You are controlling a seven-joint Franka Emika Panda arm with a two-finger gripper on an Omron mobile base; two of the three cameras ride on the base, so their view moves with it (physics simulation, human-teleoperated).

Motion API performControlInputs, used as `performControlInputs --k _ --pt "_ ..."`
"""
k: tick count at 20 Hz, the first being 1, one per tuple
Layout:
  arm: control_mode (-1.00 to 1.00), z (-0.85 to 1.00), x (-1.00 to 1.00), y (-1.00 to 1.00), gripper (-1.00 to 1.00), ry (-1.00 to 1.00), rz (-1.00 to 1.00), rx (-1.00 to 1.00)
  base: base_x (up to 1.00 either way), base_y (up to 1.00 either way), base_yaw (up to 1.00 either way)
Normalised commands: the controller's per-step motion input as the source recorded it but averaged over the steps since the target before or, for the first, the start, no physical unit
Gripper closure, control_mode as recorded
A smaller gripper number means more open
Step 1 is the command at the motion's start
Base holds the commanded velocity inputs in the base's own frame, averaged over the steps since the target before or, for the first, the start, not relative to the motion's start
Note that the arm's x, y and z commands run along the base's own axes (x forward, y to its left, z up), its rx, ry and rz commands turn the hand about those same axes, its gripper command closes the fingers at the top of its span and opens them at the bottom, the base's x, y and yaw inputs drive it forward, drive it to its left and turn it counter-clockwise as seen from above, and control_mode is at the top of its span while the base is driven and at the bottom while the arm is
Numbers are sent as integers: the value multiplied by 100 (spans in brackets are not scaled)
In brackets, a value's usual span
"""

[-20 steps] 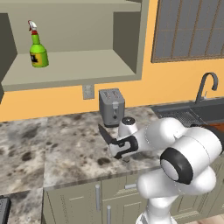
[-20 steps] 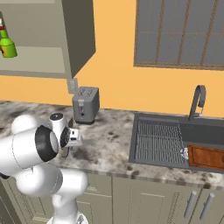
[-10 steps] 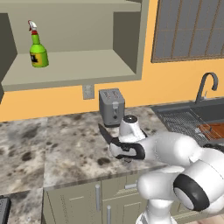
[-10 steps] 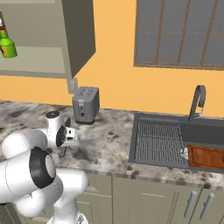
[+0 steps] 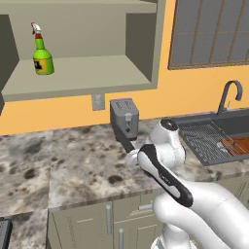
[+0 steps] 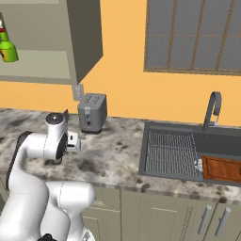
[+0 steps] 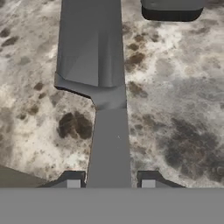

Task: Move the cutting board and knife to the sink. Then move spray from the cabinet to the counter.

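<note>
Gripping the knife [image 7: 103, 87] by its handle, hand [image 7: 110, 181] low over counter [image 7: 175, 109].

The counter [image 5: 73, 160] is a speckled stone worktop with dark blotches, running along the orange wall above drawer-and-door units. A grey toaster [image 5: 124, 118] stands upright on it, close to the wall. The sink [image 6: 221, 146] is recessed into the counter to the toaster's right; its ribbed rack section lies on the side nearest the toaster. The board [image 6: 221, 168] lies flat in the basin beside the rack. The cabinet [image 5: 82, 78] hangs above the counter; the spray [image 5: 42, 56] stands upright on its shelf, towards the left end.
</note>
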Motion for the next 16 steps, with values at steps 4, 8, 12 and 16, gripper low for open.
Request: performControlInputs --k 4,8,12,16 --pt "-100 97 -25 0 100 4 0 6 0 0 0" --pt "-100 92 -27 0 100 14 0 0 0 0 0" --pt "-100 80 -33 0 100 18 0 0 0 0 0" --pt "-100 71 -43 0 100 21 0 0 0 0 0"
